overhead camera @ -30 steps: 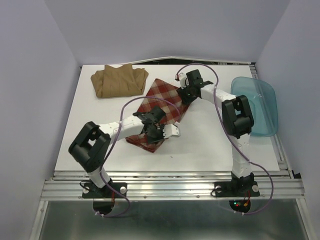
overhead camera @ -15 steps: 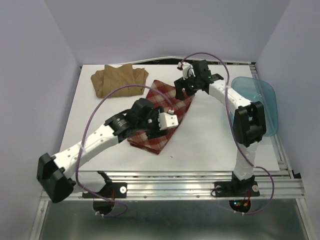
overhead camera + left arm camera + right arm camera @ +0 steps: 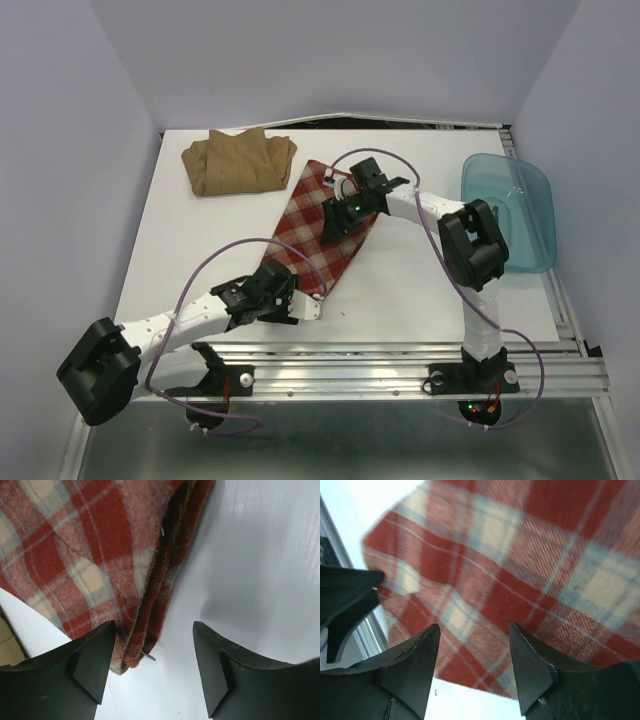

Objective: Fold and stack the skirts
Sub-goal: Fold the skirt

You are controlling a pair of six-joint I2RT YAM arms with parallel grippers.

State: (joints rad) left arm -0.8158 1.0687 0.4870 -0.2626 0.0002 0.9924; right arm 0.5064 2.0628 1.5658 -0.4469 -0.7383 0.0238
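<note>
Here my left gripper [image 3: 155, 665], spread, straddles the plaid skirt [image 3: 90, 555] at its folded edge, ready to grip. My right gripper [image 3: 472, 670] hovers spread above.

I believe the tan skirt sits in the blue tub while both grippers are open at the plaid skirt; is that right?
Not quite: the top external view shows the tan skirt on the table, far left, outside the blue tub; the rest holds.

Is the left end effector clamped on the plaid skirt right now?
No, the left end effector is open, and the folded edge of the plaid skirt lies unpinched between its fingers.
</note>
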